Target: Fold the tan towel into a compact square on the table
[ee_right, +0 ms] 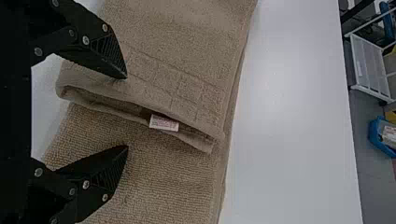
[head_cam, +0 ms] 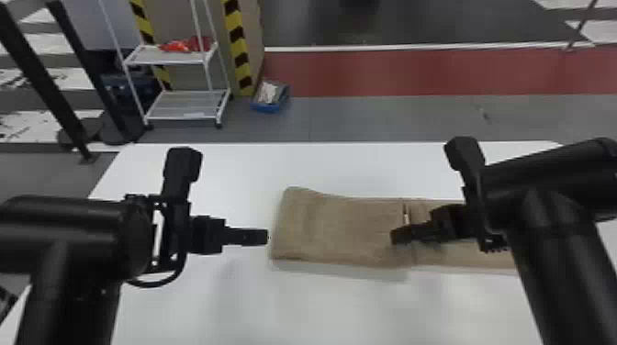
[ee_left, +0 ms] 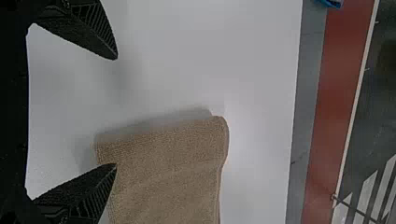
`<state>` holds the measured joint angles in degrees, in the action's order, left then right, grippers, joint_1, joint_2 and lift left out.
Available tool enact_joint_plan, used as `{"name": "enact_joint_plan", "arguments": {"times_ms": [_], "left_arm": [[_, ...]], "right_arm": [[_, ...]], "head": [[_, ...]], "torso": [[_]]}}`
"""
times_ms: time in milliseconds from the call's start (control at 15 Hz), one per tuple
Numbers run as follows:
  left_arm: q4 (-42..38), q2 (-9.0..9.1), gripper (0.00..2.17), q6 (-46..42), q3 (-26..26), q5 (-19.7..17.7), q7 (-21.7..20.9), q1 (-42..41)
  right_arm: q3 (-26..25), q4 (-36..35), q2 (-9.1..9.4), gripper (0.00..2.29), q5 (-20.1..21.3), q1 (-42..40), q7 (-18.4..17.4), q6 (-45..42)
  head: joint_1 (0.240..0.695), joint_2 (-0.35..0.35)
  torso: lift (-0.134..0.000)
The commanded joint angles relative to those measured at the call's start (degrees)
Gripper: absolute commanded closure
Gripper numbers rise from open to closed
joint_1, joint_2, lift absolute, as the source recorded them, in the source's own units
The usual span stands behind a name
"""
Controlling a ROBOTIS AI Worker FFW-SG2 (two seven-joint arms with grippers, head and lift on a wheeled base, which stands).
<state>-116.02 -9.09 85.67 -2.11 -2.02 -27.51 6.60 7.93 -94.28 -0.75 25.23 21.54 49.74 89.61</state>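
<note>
Before either end effector closes fully, settle which edge each is to take; the step in hand appears to be lining up the next fold. The tan terry-cloth towel [head_cam: 330, 229] lies on the white, smooth-topped bench [head_cam: 238, 169] as a long strip, its left part doubled over into a flap [ee_right: 159, 28]. The flap ends in a banded hem [ee_right: 154, 91] with a small white label [ee_right: 163, 123] at its edge.

If the left end is to be folded, close squarely on all its layers, lift just enough to release them, and carry it level to the right. A shallow bite could peel off the top layer; dragging could skew the stack. Keep the hem flat and parallel to the fold.

The left end effector [ee_left: 116, 111] is open and empty, its fingers spread about the towel's left end. The right end effector [ee_right: 126, 112] is partly closed but still empty, one finger to each side of the hem edge. In the head view, both wrists point inward from opposite sides.
</note>
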Motion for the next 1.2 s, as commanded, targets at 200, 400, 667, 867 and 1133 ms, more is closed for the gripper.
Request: {"name": "enact_joint_plan", "arguments": {"times_ms": [200,400,667,867,1133], "left_arm": [[0.0,-0.05,0.07,-0.1,0.0,0.0,0.0,0.0],[0.1,-0.40,0.07,-0.1,0.0,0.0,0.0,-0.1],[0.1,-0.49,0.07,-0.1,0.0,0.0,-0.2,-0.2],[0.1,-0.66,0.07,-0.1,0.0,0.0,-0.3,-0.3],[0.1,-0.66,0.07,-0.1,-0.1,-0.1,-0.4,-0.4]], "right_arm": [[0.0,1.3,0.81,0.41,-0.1,1.1,-1.0,0.5],[0.7,2.3,0.81,0.47,0.0,1.3,-1.2,0.5],[0.5,2.5,0.81,0.48,-0.1,1.7,-1.7,0.5],[0.6,3.1,0.81,0.48,-0.1,2.5,-2.1,0.5],[0.9,3.5,0.81,0.48,0.0,2.8,-3.2,0.5]], "head": [[0.695,0.080],[0.695,0.081],[0.695,0.085],[0.695,0.084],[0.695,0.081]], "torso": [[-0.124],[-0.124],[-0.124],[-0.124],[-0.124]]}}
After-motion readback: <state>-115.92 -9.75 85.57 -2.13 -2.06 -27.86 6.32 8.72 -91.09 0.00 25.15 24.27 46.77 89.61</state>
